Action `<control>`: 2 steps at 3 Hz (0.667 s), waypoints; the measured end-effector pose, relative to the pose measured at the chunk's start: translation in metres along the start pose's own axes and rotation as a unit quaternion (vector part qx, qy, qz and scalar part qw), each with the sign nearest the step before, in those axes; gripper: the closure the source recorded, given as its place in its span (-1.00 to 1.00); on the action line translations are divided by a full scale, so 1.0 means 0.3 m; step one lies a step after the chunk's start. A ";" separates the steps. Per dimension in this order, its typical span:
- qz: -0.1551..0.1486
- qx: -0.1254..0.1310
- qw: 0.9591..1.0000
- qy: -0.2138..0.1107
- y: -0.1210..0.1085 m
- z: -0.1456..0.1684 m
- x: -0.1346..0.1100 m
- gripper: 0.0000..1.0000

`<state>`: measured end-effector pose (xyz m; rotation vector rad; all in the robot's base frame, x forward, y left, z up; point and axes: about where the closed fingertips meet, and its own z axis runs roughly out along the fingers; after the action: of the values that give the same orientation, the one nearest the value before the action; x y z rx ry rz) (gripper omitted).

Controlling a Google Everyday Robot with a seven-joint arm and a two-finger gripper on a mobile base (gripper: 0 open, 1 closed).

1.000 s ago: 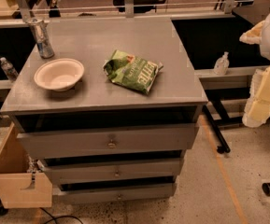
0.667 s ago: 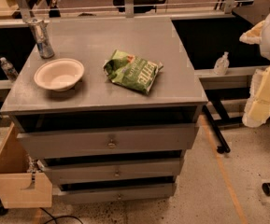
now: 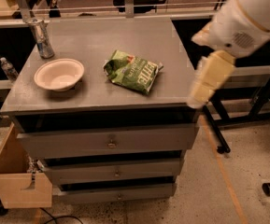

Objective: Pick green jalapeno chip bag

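Note:
The green jalapeno chip bag (image 3: 133,71), glossy green with white lettering and a small red-orange mark, lies flat near the middle of the grey cabinet top (image 3: 125,36). My gripper (image 3: 201,94) is at the end of the white and cream arm on the right. It hangs just off the cabinet's right front corner, to the right of the bag and apart from it. It holds nothing that I can see.
A white bowl (image 3: 59,73) sits left of the bag, with a metal can (image 3: 41,37) behind it at the back left. A water bottle (image 3: 7,69) stands on a ledge further left. A cardboard box (image 3: 13,181) is at the lower left. The cabinet's drawers are slightly open.
My arm has swung in from the far right toward the cabinet's right front corner. The bag, bowl and can have not moved.

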<state>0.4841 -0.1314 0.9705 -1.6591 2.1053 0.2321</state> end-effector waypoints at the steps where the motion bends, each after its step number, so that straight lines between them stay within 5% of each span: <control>1: 0.000 -0.030 0.998 -0.058 -0.065 0.117 -0.242 -1.00; 2: -0.014 -0.021 0.996 -0.082 -0.142 0.197 -0.429 -1.00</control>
<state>0.5619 -0.0060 0.9810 -1.6330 1.9669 0.3940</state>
